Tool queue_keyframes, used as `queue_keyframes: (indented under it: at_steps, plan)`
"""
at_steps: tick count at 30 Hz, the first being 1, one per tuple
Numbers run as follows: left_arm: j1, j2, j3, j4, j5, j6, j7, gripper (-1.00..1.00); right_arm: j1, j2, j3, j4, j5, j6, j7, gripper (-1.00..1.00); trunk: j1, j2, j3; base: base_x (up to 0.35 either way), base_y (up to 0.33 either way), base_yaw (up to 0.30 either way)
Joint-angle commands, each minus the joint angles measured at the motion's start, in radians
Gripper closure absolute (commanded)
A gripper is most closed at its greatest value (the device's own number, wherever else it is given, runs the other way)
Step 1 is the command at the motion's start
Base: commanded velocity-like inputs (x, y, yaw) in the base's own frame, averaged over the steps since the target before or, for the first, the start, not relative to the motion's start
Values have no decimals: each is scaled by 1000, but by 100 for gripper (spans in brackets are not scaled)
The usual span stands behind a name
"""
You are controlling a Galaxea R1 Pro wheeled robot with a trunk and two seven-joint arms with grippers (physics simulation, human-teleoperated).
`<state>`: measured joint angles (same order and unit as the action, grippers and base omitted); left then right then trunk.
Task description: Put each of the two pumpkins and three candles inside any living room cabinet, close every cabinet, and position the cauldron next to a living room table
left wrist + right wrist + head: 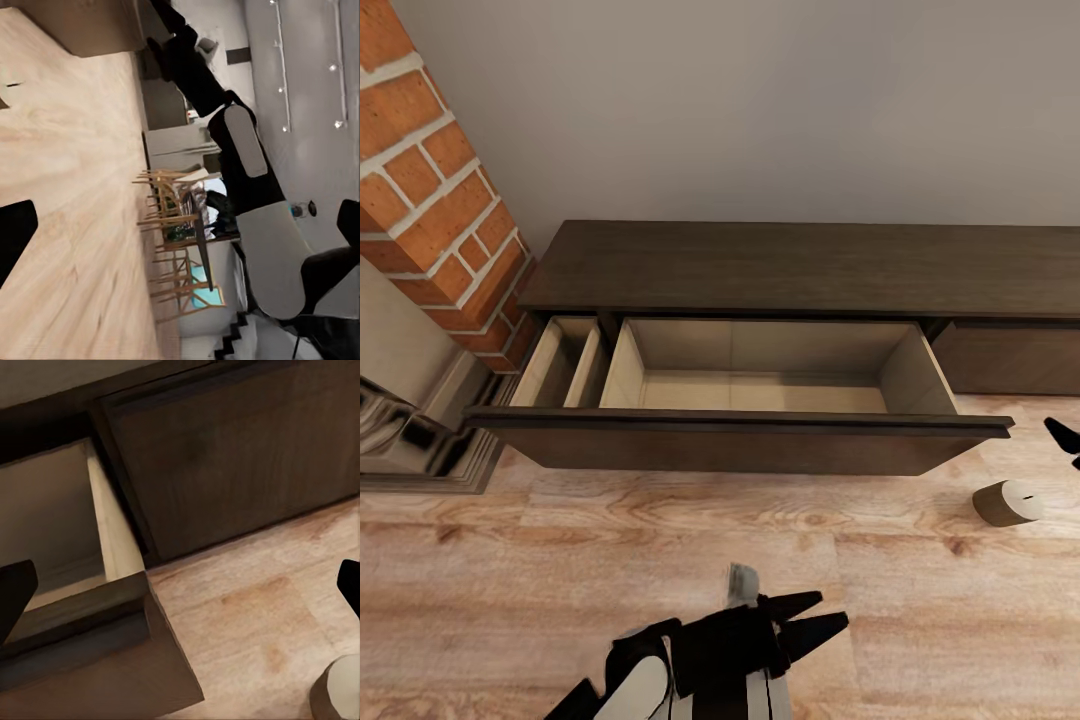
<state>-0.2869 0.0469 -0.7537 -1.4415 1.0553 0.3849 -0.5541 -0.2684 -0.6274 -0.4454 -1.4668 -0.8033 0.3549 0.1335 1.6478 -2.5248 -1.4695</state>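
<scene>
The long dark brown cabinet stands against the wall with its wide drawer pulled out. The drawer's pale beige inside holds nothing. One beige candle stands upright on the floor, right of the drawer's front corner. My right gripper hangs just above it at the picture's edge, open. In the right wrist view the candle is partly seen below the right fingertip, beside the drawer's corner. My left gripper is open near the floor, in front of the drawer. Pumpkins, cauldron and table are out of view.
A red brick column and the fireplace base stand left of the cabinet. A closed drawer front lies right of the open one. In the left wrist view my right arm crosses before distant wooden chairs.
</scene>
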Motion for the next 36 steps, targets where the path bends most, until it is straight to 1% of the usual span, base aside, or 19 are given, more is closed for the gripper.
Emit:
queue_keyframes:
  at_steps: [1, 2, 4, 6, 7, 8, 9, 12, 14, 17, 20, 22, 26, 28, 29, 32, 34, 35, 36]
  plan:
    - [-3, -17, 0, -25, -2, 12, 12, -100, 0, 0, 6, 0, 2, -6, 0, -100, 0, 0, 0, 0, 0, 0]
    - [-4, -27, 7, -34, -2, 32, 17, -100, 0, 0, 8, -1, 3, -8, 1, -100, 0, 0, 0, 0, 0, 0]
    - [-6, -38, 38, -43, -3, 71, 19, -100, 0, 0, 9, -1, 4, -10, 1, -100, 0, 0, 0, 0, 0, 0]
    - [-7, -54, 144, -48, -4, 114, 15, -100, 0, 0, 11, -1, 4, -11, 9, -100, 0, 0, 0, 0, 0, 0]
    - [-7, -58, 171, -48, -4, 118, 8, -100, 0, 0, 11, -1, 4, -11, 12, -100, 0, 0, 0, 0, 0, 0]
    - [-7, -61, 181, -48, -4, 119, 4, -100, 0, 0, 11, -1, 4, -11, 14, -100, 0, 0, 0, 0, 0, 0]
    - [-7, -74, 203, -48, -4, 120, -12, -100, 0, 0, 11, -1, 4, -11, 16, -100, 0, 0, 0, 0, 0, 0]
    - [-8, -115, 230, -49, -4, 119, -39, -100, 0, 0, 11, -2, 4, -11, 18, -100, 0, 0, 0, 0, 0, 0]
    - [-8, -140, 243, -49, -5, 102, -47, -100, 0, 1, 12, -2, 4, -11, 18, -100, 0, 0, 0, 0, 0, 0]
    - [-8, -151, 249, -49, -4, 45, -49, -100, 0, 2, 22, -3, 4, -12, 19, -100, 0, 0, 0, 0, 0, 0]
    - [-8, -154, 252, -46, -3, -30, -45, -100, 0, 10, 46, -4, 5, -14, 20, -100, 0, 0, 0, 0, 0, 0]
    - [-8, -155, 253, -46, 0, -68, -42, -100, 0, 15, 68, -5, 5, -14, 19, -100, 0, 0, 0, 0, 0, 0]
    - [-8, -159, 254, -44, 3, -100, -38, -100, 0, 18, 97, -6, 6, -31, 18, -100, 0, 0, 0, 0, 0, 0]
    - [-8, -162, 255, -45, 3, -102, -42, -100, 0, 18, 110, -7, 6, -35, 18, -100, 0, 0, 0, 0, 0, 0]
    - [-8, -162, 257, -45, 4, -111, -47, -100, 0, 18, 129, -7, 6, -36, 18, -100, 0, 0, 0, 0, 0, 0]
    - [-6, -155, 268, -40, 6, -238, -53, -100, 0, 20, 159, -7, 7, -38, 17, -100, 0, 0, 0, 0, 0, 0]
    - [-5, -154, 269, -40, 6, -267, -54, -100, 0, 20, 176, -7, 7, -40, 17, -100, 0, 0, 0, 0, 0, 0]
    - [-5, -149, 271, -39, 6, -292, -71, -100, 0, 20, 203, -6, 7, -73, 18, -100, 0, 0, 0, 0, 0, 0]
    - [-5, -149, 270, -38, 6, -294, -82, -100, 0, 21, 214, -6, 7, -79, 18, -100, 0, 0, 0, 0, 0, 0]
